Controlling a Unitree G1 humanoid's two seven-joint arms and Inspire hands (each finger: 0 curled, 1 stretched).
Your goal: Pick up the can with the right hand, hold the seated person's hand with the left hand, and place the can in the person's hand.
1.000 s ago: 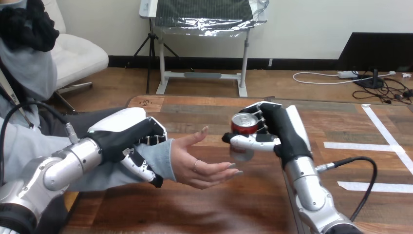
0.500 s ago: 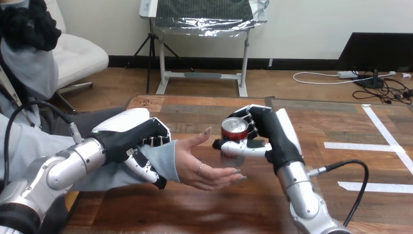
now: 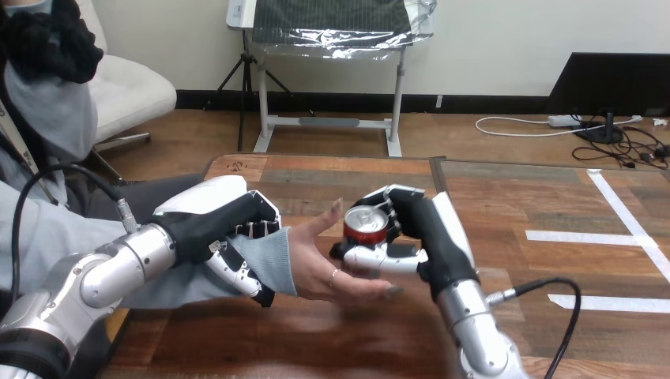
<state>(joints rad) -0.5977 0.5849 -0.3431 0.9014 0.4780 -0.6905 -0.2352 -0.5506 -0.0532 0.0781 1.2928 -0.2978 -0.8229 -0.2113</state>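
A red can [image 3: 364,229] with a silver top stands upright in my right hand [image 3: 419,237], whose fingers and thumb curl round it. The can is over the palm of the person's hand [image 3: 324,264], which is held open, thumb uppermost, at the table's middle left; I cannot tell whether the can rests on it. My left hand [image 3: 225,225] is wrapped round the person's wrist at the grey sleeve [image 3: 272,260], fingers curled under it.
The wooden table [image 3: 506,205] stretches to the right, with white tape strips [image 3: 624,237] on its right part. A cable [image 3: 545,316] runs from my right forearm over the table.
My right hand has carried the can leftward, from beside the person's fingertips to over their palm. My left hand has kept its hold on the wrist.
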